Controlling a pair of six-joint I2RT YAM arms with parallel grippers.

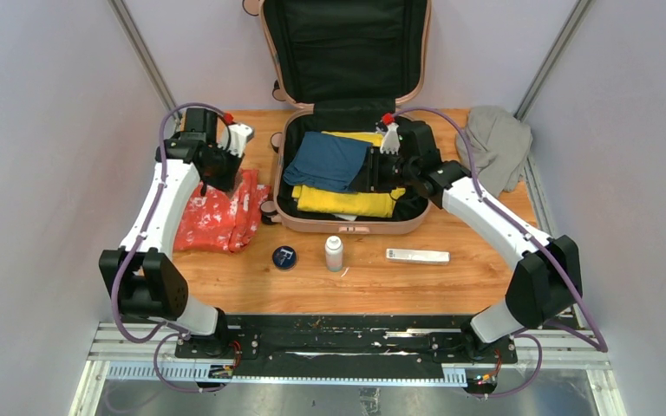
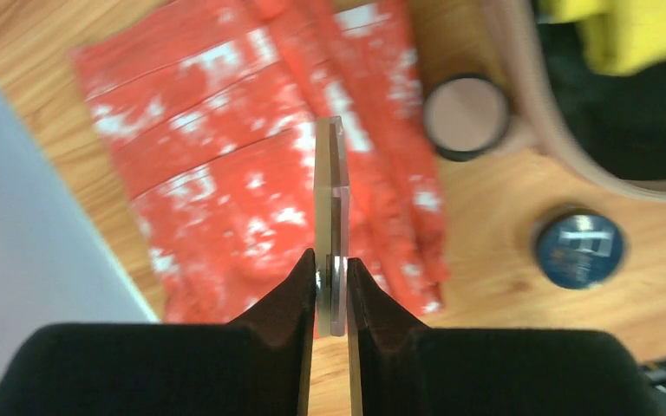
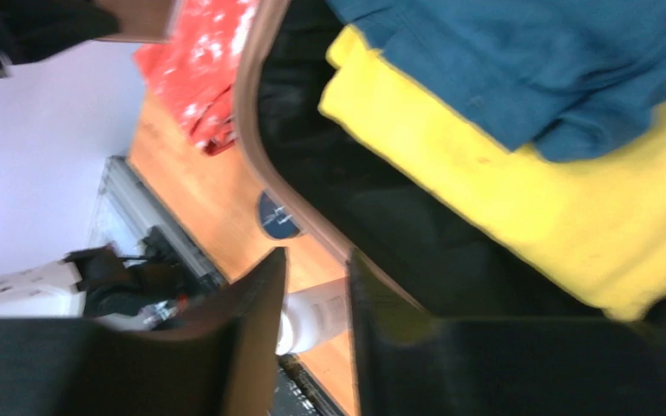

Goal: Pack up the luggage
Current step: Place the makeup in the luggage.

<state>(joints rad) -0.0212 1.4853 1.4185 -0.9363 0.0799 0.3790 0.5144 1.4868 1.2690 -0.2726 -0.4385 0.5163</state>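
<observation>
A: Pink hard-shell luggage (image 1: 347, 227) lies open mid-tabletop (image 1: 451, 286), with a folded blue cloth (image 1: 325, 160) and a yellow cloth (image 1: 347, 201) inside.

B: Unpacked beside it are a red patterned cloth (image 1: 221, 217), a grey cloth (image 1: 496, 143), a white bottle (image 1: 334, 253) and a round blue tin (image 1: 284, 257). The left claw (image 2: 331, 217) is pressed together above the red cloth, and the right claw (image 3: 316, 264) is slightly spread over the luggage.

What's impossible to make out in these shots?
Top view: print on the white bottle and flat box, too small.
Top view: the luggage lid's top, cut off by the frame edge.
Right wrist view: whatever lies under the yellow cloth, covered.
Left wrist view: blue tin label, blurred.
</observation>
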